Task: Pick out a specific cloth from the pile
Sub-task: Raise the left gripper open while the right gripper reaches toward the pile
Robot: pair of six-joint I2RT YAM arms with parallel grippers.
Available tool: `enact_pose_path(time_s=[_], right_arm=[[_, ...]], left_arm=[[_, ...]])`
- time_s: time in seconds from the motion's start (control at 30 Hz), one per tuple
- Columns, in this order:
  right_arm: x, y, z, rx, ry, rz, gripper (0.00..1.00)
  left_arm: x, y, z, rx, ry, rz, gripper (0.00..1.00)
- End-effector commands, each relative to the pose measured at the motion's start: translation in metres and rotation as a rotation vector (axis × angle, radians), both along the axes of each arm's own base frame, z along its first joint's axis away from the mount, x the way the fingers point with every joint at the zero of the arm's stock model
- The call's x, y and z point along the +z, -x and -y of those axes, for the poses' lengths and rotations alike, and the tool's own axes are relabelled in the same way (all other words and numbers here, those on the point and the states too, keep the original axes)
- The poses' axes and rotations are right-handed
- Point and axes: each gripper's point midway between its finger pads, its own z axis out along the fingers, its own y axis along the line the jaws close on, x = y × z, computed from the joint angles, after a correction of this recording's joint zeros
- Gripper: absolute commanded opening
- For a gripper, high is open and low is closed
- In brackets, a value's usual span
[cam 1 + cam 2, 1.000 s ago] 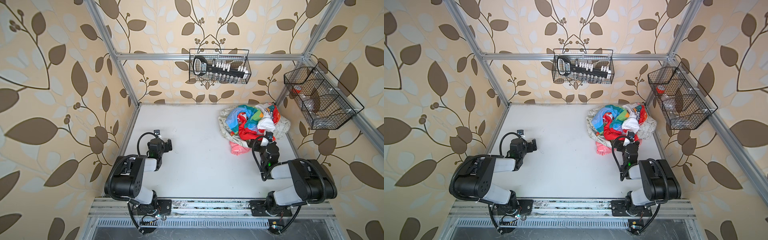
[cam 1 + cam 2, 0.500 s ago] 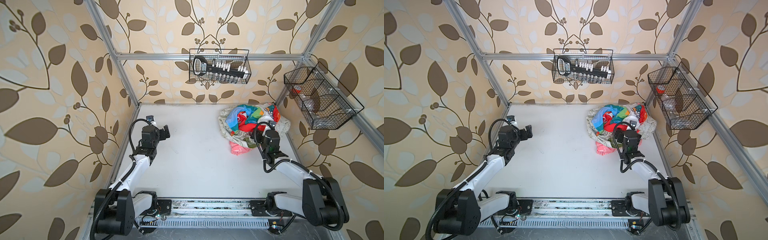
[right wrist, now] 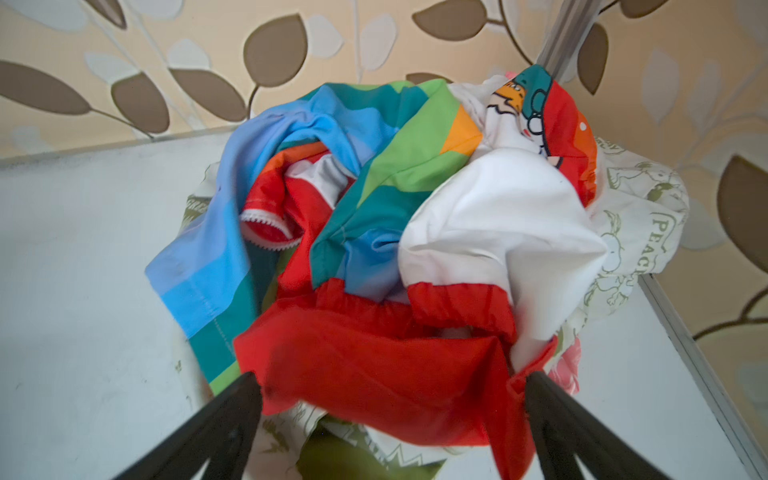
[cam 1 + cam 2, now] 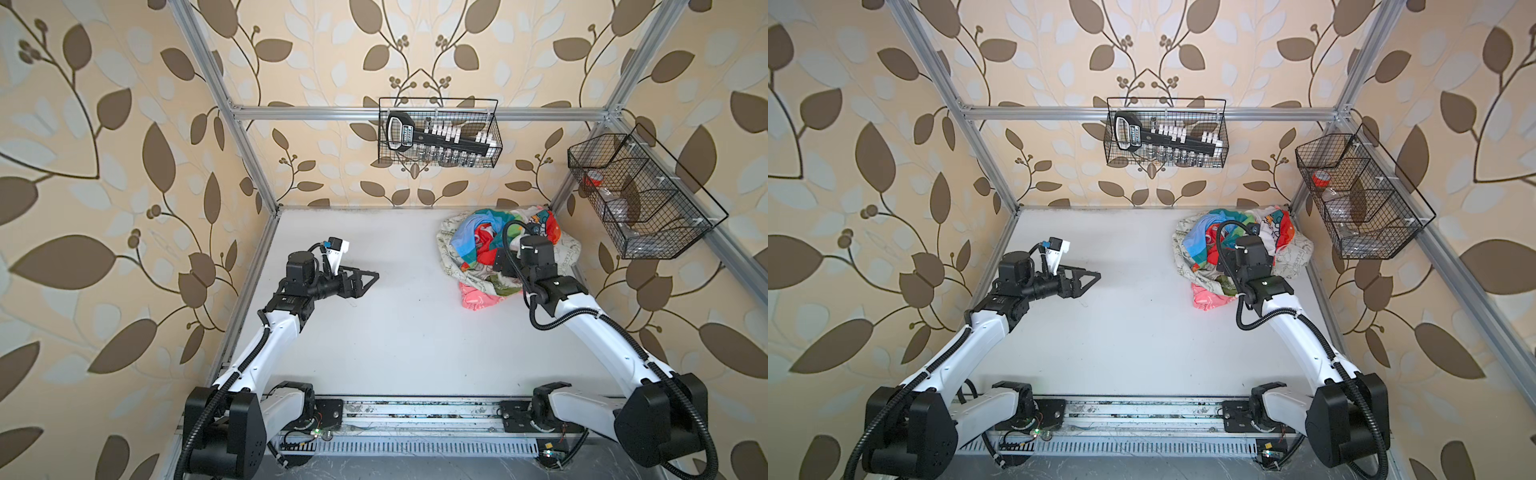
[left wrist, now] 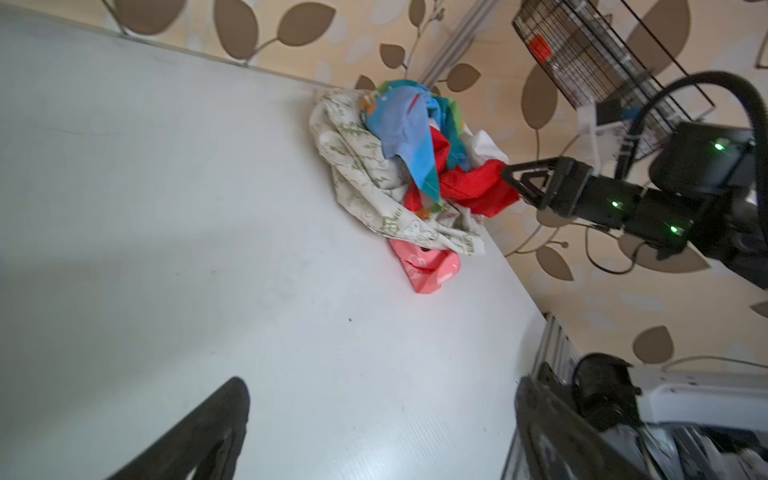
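Coral-pink cloth (image 5: 428,270) pokes from under the pile (image 4: 494,249) in the table's (image 4: 395,340) far right corner; your right gripper (image 3: 390,399), wide open and empty, seems poised over red folds, so aim lower.

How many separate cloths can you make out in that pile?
3: striped cloth on top, cream cloth beneath and around it, pink cloth poking out at the near edge. More may be hidden.

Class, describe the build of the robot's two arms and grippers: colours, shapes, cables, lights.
Both arms have white links and black joints, with black corrugated cables looping alongside. The left gripper and right gripper have black fingers with triangular cut-outs. Green lights glow on the right wrist.
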Motion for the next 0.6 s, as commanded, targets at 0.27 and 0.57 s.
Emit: enact_pose_path(time_s=[0.27,0.57], right_arm=[[-0.032,0.020,-0.062,0.182,0.108,-0.204,0.99],[-0.080,0.007,-0.105,0.278,0.201,-0.340,0.94]], left_arm=[[-0.009,0.033,0.038,-0.304,0.069,0.010,0.99],[-0.004,0.044,0.039,-0.328,0.059,0.063,0.99]])
